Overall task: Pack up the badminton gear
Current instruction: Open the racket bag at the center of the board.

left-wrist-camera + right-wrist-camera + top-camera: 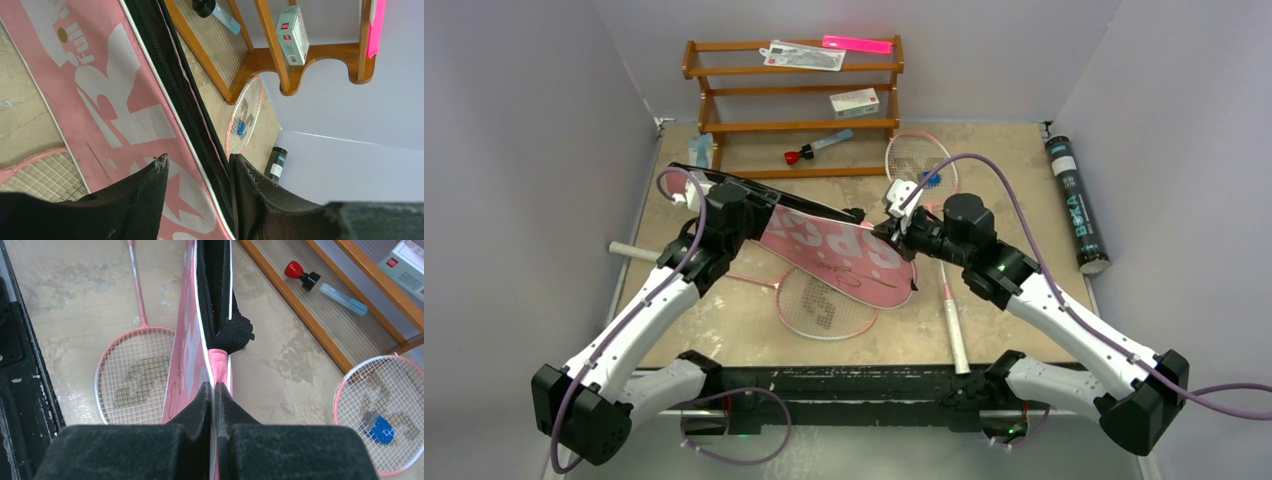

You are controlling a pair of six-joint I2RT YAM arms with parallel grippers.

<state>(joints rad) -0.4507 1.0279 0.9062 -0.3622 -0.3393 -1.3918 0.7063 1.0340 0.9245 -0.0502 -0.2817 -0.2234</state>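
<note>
Top view. Shows a long pink bag [844, 250] raised on edge across the middle of the table [1024, 170], mouth upward, held up at both ends. Places one pink racket [824, 305] flat and partly beneath the bag. Places the second racket [921, 160] near the wooden rack [794, 90]. Sets the black tube [1076, 205] along the right side, well apart from the bag. Reveals no shuttlecock clearly.

Left wrist view. Looks along the bag's black zip edge [185, 100]. Finds the left gripper [197, 167] with jaws apart, straddling that edge, not visibly pinching it.

Right wrist view. Finds the right gripper [214, 387] pressed together, clamped on the thin pink end of the bag, with the black-lined mouth gaping just beyond.

Likely risks, judged from here. Could close on the outer pink panel alone at the left, missing the zip edge and leaving the mouth flat. Could slip free at the right, given so narrow a bite of fabric, dropping the bag onto the racket below. Could snag the racket strings if dragged low.
</note>
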